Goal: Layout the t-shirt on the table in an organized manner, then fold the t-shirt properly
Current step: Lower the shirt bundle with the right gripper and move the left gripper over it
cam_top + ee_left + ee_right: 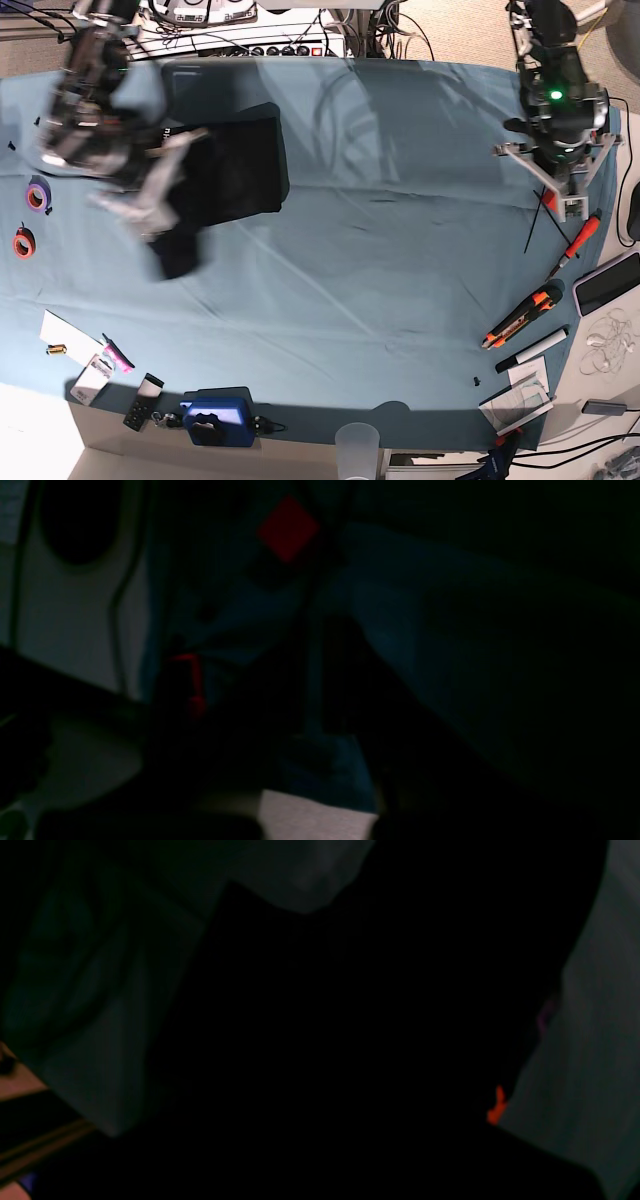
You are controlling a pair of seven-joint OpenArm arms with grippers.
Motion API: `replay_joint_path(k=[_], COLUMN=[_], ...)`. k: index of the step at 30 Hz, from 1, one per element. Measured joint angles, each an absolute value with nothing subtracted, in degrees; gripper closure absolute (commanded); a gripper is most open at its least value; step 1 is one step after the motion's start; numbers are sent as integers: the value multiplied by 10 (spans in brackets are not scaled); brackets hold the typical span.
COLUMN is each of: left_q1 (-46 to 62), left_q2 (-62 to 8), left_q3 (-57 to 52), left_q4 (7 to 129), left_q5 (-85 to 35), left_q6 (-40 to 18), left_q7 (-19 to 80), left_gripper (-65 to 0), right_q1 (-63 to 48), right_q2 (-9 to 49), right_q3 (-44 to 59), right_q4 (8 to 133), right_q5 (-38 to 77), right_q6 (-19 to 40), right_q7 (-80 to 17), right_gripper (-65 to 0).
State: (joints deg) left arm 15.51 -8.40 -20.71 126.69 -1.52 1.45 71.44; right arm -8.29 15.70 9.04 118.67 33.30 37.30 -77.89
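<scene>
The right claw (pixel 150 195) is clamped on the t-shirt (pixel 230 165), bunched at ten o'clock on the worktop (pixel 380 260). The left claw (pixel 560 190), at two o'clock, well apart from it, is closed on nothing.

Even overhead light falls across the scene; pale beige floor (pixel 470 25) shows beyond the far edge; a tangle of cables and electronics (pixel 250 25) crowds the back; a white bench front (pixel 110 445) runs along the near side

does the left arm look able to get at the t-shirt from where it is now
Probably not without a long reach: the left gripper sits at the table's opposite end from the t-shirt, with only bare cloth between them.
</scene>
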Motion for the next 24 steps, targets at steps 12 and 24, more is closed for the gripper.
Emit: replay_joint_path(k=[12, 24], left_q1=[155, 155], left_q2=[-83, -83], left_q3=[-207, -207], left_q4=[1267, 1267], left_q5=[-25, -77], left_q6=[15, 15], left_q7=[697, 693], left_gripper=[-45, -45], right_q1=[-86, -84], right_q2=[159, 159], right_q3=[13, 13], right_q4=[1186, 1233], right_q5=[243, 441], right_q6=[362, 362], right_q7=[-737, -758], right_gripper=[-224, -228])
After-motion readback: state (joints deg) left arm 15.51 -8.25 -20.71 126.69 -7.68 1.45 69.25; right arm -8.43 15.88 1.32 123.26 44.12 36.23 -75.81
